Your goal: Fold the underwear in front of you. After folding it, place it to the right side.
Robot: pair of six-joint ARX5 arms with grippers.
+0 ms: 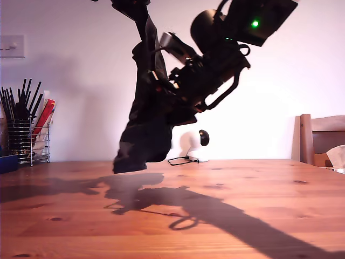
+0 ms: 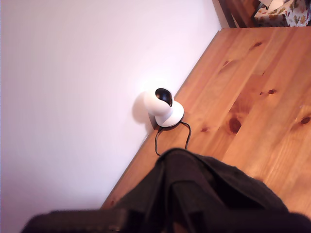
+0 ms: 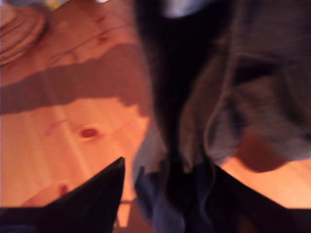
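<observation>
Underwear [image 1: 143, 129] hangs bunched in the air above the wooden table [image 1: 242, 216], its lowest edge just clear of the boards. My first gripper [image 2: 165, 213] and second gripper [image 3: 167, 194] each appear clamped on the cloth. I judge folding barely begun; next it needs lowering and spreading flat.

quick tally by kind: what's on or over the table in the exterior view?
Underwear, hanging above the table: 1
Robot arms holding it: 2
White camera with cable, by the wall: 1
Wire utensil rack with dark sticks, at the exterior view's left: 1
Total: 5
</observation>
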